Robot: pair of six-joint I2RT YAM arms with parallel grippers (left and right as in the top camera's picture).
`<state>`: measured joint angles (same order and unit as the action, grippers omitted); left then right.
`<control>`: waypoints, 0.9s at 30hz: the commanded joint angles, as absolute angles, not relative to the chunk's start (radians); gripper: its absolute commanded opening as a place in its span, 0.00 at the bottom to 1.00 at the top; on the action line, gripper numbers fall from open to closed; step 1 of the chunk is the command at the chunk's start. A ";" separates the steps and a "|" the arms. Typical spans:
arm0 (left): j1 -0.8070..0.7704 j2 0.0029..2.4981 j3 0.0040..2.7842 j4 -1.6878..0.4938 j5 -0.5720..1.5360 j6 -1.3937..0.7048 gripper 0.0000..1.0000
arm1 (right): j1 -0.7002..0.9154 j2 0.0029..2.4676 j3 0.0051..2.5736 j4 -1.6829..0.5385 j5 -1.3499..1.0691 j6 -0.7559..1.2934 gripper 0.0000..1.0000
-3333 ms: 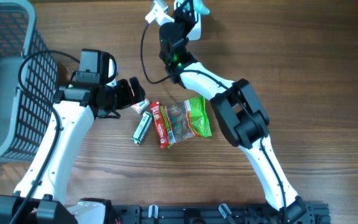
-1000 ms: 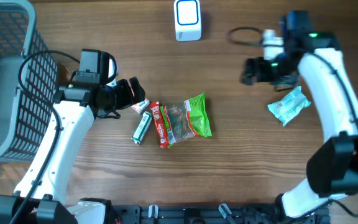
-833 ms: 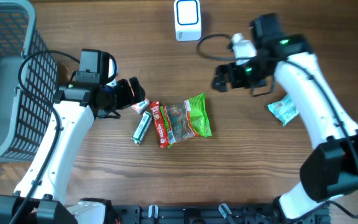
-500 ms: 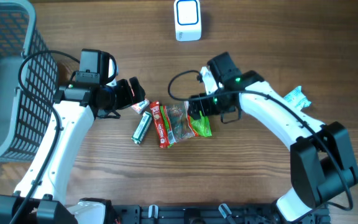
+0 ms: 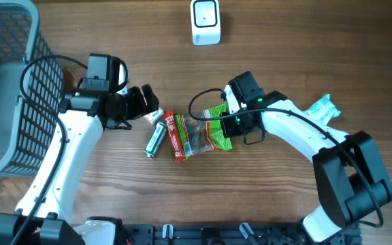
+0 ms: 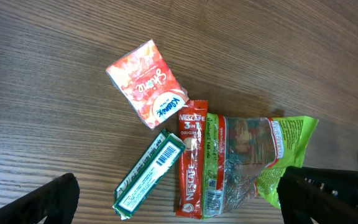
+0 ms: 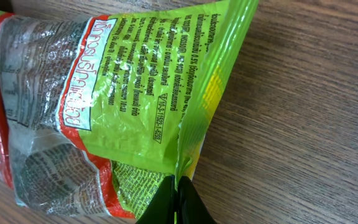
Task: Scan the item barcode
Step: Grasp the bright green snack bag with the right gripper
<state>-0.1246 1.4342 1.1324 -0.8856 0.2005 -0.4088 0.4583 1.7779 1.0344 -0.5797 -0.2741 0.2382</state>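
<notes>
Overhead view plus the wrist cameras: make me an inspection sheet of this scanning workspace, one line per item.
Surface: wooden table, no spills seen.
Job's things: green snack bag lying flat mid-table; white scanner at the far edge.
Clutter: red Nescafe sachet against the bag; green stick pack; orange packet; teal packet apart at right.
End effectors: right end effector shut on the bag's sealed edge; left end effector open near the orange packet.
Cables: black cable looped by the right wrist; second cable arching over the left arm.
Surroundings: grey mesh basket, left.
</notes>
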 commanded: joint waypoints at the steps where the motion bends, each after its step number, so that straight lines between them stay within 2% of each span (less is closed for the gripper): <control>1: -0.126 1.436 1.139 -0.884 0.209 -0.397 1.00 | 0.398 1.713 1.061 -0.607 -0.293 0.231 0.04; 8: -0.126 1.436 1.139 -0.884 0.209 -0.397 1.00 | 0.210 1.550 1.063 -0.694 -0.292 0.101 0.04; 9: -0.126 1.436 1.139 -0.884 0.209 -0.397 1.00 | 0.204 1.552 1.060 -0.705 -0.287 0.084 0.21; 10: -0.126 1.436 1.139 -0.884 0.209 -0.397 1.00 | 0.204 1.554 1.052 -0.708 -0.285 0.078 0.47; 12: -0.126 1.436 1.139 -0.884 0.209 -0.397 1.00 | 0.204 1.554 1.032 -0.706 -0.285 0.077 0.72; 13: -0.126 1.436 1.139 -0.884 0.209 -0.397 1.00 | 0.204 1.554 1.024 -0.703 -0.284 0.073 0.79; 18: -0.126 1.436 1.139 -0.884 0.209 -0.397 1.00 | 0.204 1.554 1.012 -0.692 -0.245 0.052 0.85; 21: -0.126 1.436 1.139 -0.884 0.209 -0.397 1.00 | 0.204 1.554 1.012 -0.693 -0.213 0.048 0.93; 27: -0.127 1.436 1.139 -0.828 0.303 -0.558 1.00 | 0.204 1.554 1.012 -0.693 -0.218 0.030 0.93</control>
<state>-0.1246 1.4342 1.1324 -0.8707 0.2306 -0.4557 0.2020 1.5566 1.0210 -0.6952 -0.2314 0.0490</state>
